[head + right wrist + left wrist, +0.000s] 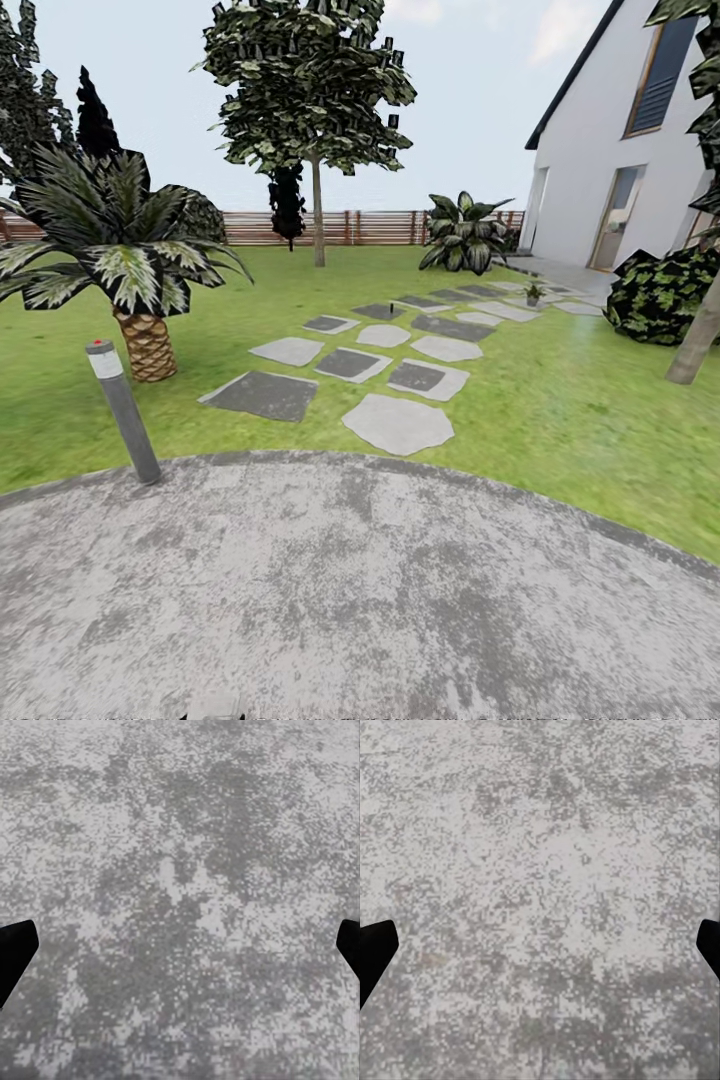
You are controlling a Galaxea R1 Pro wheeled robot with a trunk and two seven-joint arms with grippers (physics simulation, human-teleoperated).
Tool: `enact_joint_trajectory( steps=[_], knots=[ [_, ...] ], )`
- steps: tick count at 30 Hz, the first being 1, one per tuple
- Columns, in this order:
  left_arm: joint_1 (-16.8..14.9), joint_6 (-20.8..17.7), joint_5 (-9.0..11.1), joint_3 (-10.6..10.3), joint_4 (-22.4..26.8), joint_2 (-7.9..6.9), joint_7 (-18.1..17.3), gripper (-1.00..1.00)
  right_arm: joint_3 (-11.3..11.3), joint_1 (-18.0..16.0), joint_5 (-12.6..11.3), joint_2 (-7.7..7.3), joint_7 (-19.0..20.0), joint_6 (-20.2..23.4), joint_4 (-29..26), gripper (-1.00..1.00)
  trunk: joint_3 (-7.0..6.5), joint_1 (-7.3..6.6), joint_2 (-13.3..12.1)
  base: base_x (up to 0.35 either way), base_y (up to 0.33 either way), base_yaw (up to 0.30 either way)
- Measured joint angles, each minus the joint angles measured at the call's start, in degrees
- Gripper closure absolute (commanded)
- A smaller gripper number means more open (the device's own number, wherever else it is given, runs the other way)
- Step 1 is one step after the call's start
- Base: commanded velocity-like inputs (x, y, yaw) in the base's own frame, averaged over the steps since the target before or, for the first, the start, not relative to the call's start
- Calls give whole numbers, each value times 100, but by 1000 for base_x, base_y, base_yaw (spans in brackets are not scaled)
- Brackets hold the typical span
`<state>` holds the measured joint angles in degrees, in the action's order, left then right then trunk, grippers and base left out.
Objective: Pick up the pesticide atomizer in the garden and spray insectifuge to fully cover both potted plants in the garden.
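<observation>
- Here the head view looks out from a round grey paved patio (350, 590) across the garden lawn (560, 410), with a brown slatted fence (370, 227) along the far edge.
- A tiny dark upright shape (390, 310) stands far off on the grey stepping stones (397, 423) — likely the pesticide atomizer, though it is too small to tell for sure.
- One small potted plant (533, 293) sits further along the stone path, near the white house (620, 150); it is a low green rosette, well apart from the patio.
- A larger broad-leaved plant (463, 233) stands near the fence, beside the house corner.
- A tall grey bollard lamp (123, 410) stands tilted at the patio's edge, on the robot's left, just in front of a palm (120, 250) with a woven-looking trunk.
- A leafy tree (312, 90) rises at mid-lawn, and a dark blocky bush (660, 293) sits on the right by the house.
- The left gripper (540, 952) hangs over the mottled patio paving — its dark fingertips (375, 952) sit at opposite edges of the left wrist view, spread wide with nothing between them.
- The right gripper (180, 952) is likewise spread apart over the same grey paving, its fingertips (15, 952) wide and bare.
</observation>
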<state>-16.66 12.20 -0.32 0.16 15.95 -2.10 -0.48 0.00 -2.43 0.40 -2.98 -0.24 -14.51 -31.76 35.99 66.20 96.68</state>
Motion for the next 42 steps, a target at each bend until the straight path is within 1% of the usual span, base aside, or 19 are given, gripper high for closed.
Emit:
enact_joint_trajectory(
  steps=[17,42],
  knots=[
    [0,0,0,0,-6,0,0,-100,0,0,0,0,0,0,-1,-100,461,373,682,0,0,-12],
    [7,26,0,0,-2,6,8,-100,0,1,0,0,0,1,7,-100,1106,923,1685,0,0,-181]
  ],
)
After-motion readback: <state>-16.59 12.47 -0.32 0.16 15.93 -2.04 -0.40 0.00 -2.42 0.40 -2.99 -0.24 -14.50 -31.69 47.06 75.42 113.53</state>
